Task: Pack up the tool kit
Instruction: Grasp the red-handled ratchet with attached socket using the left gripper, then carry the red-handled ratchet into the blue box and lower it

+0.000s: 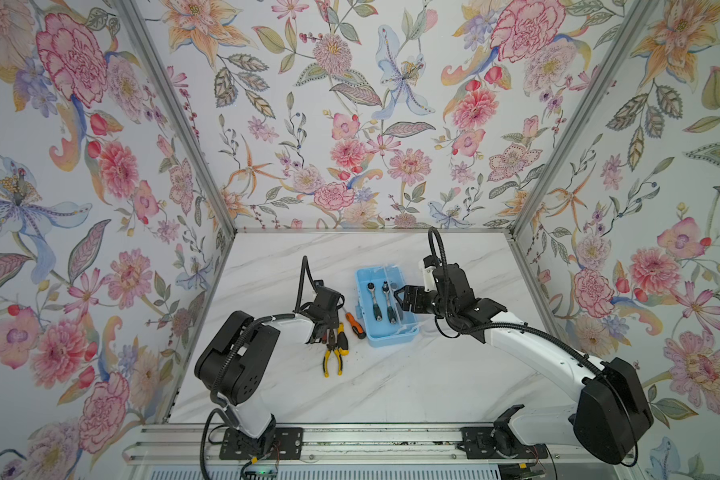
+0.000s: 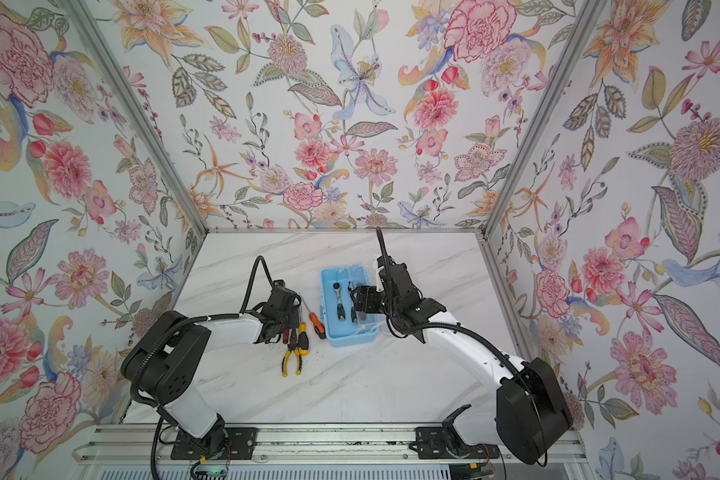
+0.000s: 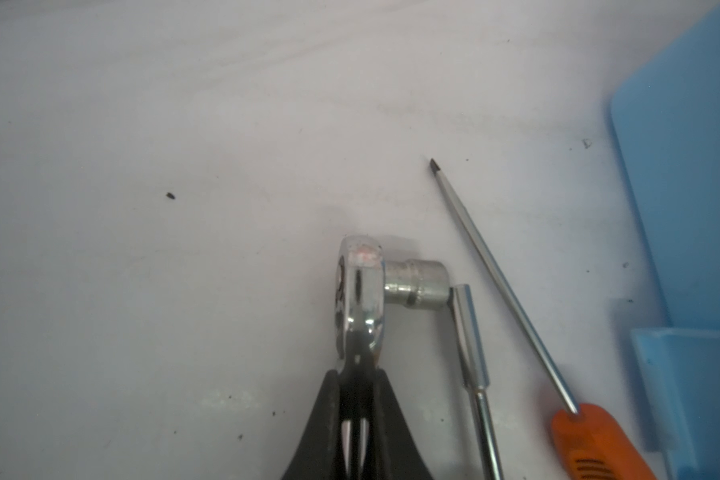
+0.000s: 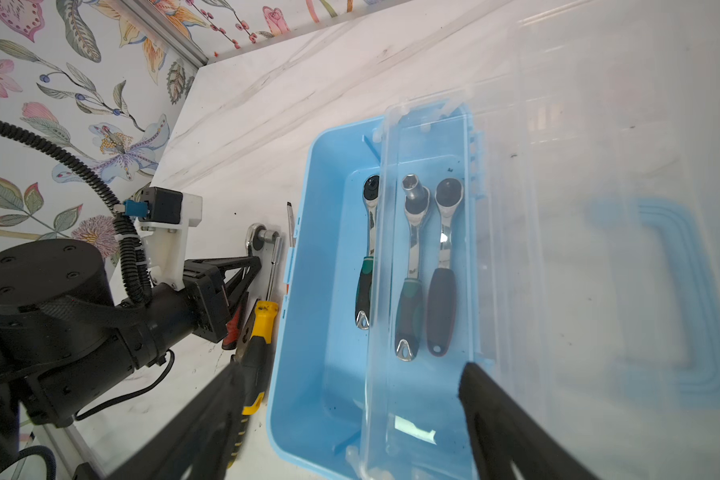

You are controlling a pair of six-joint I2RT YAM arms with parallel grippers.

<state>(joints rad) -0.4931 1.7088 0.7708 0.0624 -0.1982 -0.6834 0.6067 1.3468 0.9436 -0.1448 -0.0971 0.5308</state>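
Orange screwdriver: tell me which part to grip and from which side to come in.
Take the orange screwdriver by its thick handle, straight from above, closing across its width. It lies flat on the table; the thin shaft gives little to pinch, and the blue box wall close beside it likely blocks a sideways approach.

The ratchet handle hides inside the left end effector (orange screwdriver handle cut off).

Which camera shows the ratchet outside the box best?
Left wrist view: the ratchet is close, head and socket sharp. Right wrist shows it small beside the box; in both top views the left hand mostly hides it.
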